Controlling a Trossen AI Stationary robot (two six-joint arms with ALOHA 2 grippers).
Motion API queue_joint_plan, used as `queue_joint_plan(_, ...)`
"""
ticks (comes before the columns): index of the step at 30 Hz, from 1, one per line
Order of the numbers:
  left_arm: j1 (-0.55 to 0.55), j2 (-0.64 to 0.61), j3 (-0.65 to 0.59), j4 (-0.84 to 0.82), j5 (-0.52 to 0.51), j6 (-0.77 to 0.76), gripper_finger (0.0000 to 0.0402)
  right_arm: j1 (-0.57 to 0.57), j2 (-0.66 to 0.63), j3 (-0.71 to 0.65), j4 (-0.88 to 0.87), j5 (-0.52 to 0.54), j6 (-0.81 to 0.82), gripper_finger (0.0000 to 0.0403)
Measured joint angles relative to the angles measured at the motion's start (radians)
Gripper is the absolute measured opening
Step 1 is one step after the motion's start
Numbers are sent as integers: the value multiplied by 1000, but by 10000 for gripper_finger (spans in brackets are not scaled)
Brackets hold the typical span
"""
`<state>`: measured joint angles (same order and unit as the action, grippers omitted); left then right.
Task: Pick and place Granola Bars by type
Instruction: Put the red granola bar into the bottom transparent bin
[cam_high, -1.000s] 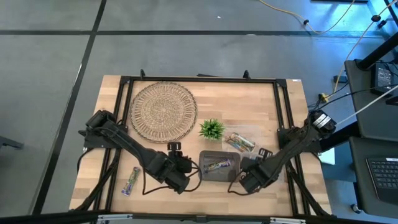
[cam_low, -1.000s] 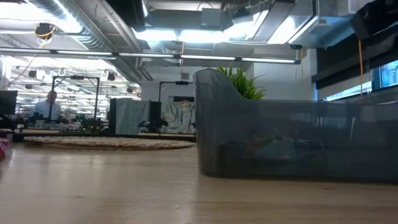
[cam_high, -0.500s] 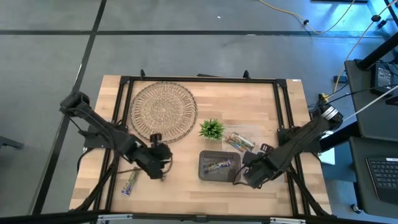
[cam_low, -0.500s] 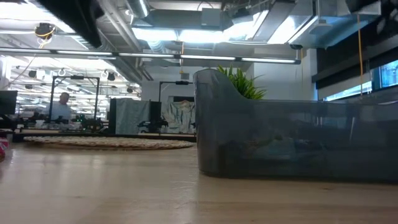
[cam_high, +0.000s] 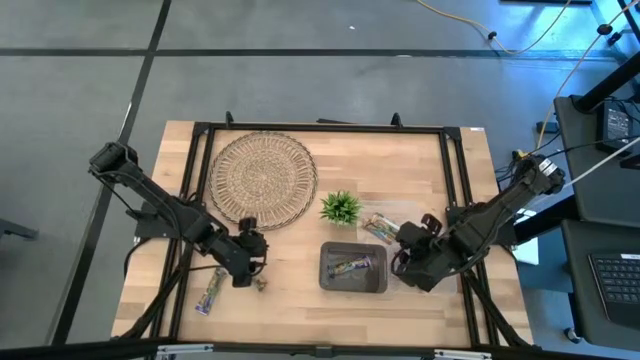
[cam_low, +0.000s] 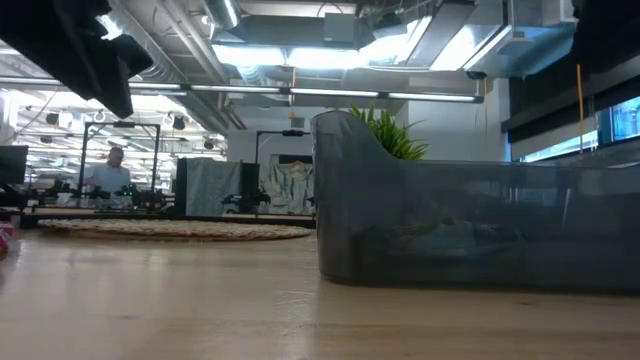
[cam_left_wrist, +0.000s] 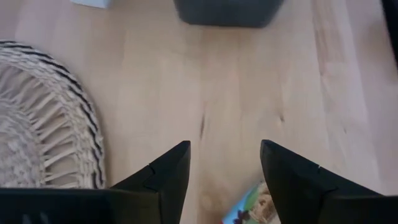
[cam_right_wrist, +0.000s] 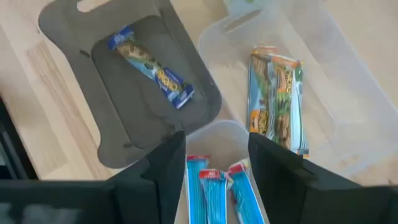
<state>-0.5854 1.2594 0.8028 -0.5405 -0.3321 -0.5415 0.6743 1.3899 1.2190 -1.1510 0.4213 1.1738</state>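
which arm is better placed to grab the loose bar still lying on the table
Left. Its open tool hangs close to the loose bar at the table's left front edge. The right tool sits by the grey bin, on the far side from that bar.

One blue-wrapped granola bar (cam_right_wrist: 151, 68) lies flat in the dark tray. Green-tan bars (cam_right_wrist: 277, 96) fill a clear bin, bright blue bars (cam_right_wrist: 216, 190) another. One stray bar (cam_high: 211, 291) lies near the table's front-left corner.

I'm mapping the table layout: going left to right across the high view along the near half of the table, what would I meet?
Granola bar lying loose on the wood → left gripper → dark gray bin holding one blue-wrapped bar → right gripper.
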Motion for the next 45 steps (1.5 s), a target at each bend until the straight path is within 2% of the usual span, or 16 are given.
queue_joint_plan(7, 0, 0, 0, -31, 23, 27, 226, 0, 4, 0, 31, 4, 0, 178)
queue_joint_plan(10, 0, 1, 0, -41, 64, 74, 244, 0, 4, 0, 48, 4, 0, 178)
queue_joint_plan(13, -2, 0, 0, -17, 121, 44, 252, 0, 4, 0, 66, 5, 0, 178)
queue_joint_plan(18, -2, 0, 0, 14, 201, 30, 251, 0, 4, 0, 71, 5, 3, 178)
queue_joint_plan(23, -3, 0, 0, 3, 202, 82, 253, 0, 5, 0, 100, 8, 4, 178)
queue_joint_plan(29, -40, 1, 0, -120, 201, 161, 248, 0, 5, 0, 134, 50, 4, 178)
queue_joint_plan(36, -89, 8, 0, -124, 193, 249, 247, 0, 5, 0, 160, 84, 4, 178)
queue_joint_plan(45, -94, 170, 0, -114, 217, 242, 246, 0, 5, 0, 201, 84, 4, 178)
